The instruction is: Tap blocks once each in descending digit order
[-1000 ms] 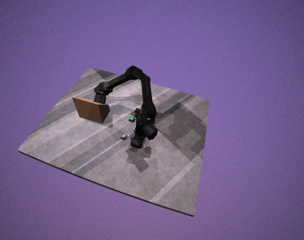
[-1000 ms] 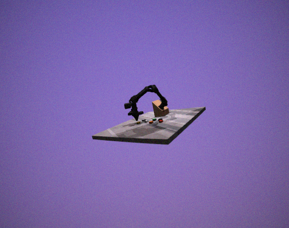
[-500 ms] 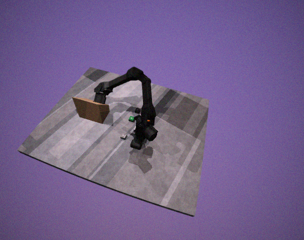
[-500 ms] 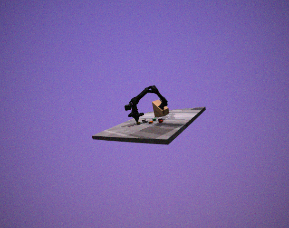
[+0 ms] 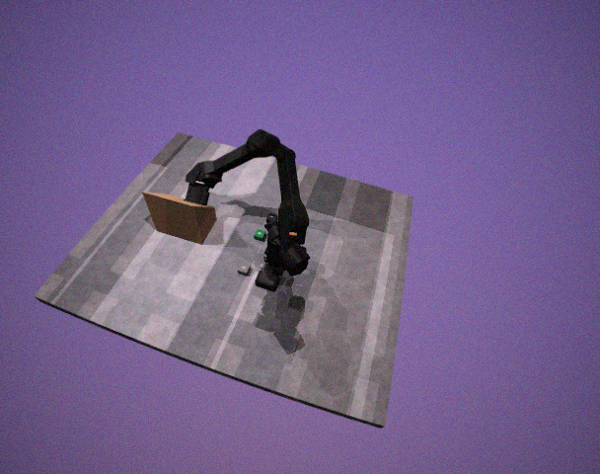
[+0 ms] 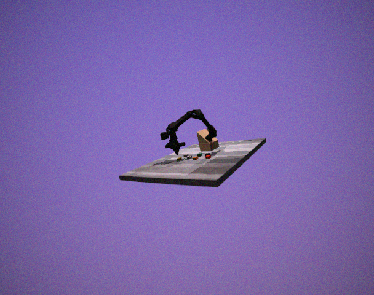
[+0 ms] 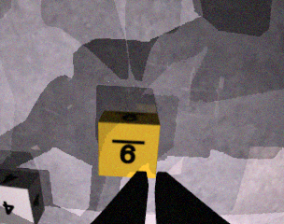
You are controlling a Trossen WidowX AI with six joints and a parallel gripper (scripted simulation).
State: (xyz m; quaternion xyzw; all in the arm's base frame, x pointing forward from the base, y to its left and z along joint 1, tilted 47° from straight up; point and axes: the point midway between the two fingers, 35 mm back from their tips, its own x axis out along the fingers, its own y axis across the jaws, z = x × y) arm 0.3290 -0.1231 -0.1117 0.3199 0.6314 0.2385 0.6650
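Gripper (image 5: 273,250) (image 6: 176,153) (image 7: 149,181) closed, nothing between fingertips, hanging above table. Yellow block (image 6: 179,158) (image 7: 128,149) on table, just below tips; wrist view puts most of it up and slightly left of them — likely next tap, if its barred digit, 6 or 9, is due. Small shift that way, then straight down, probably centres contact.
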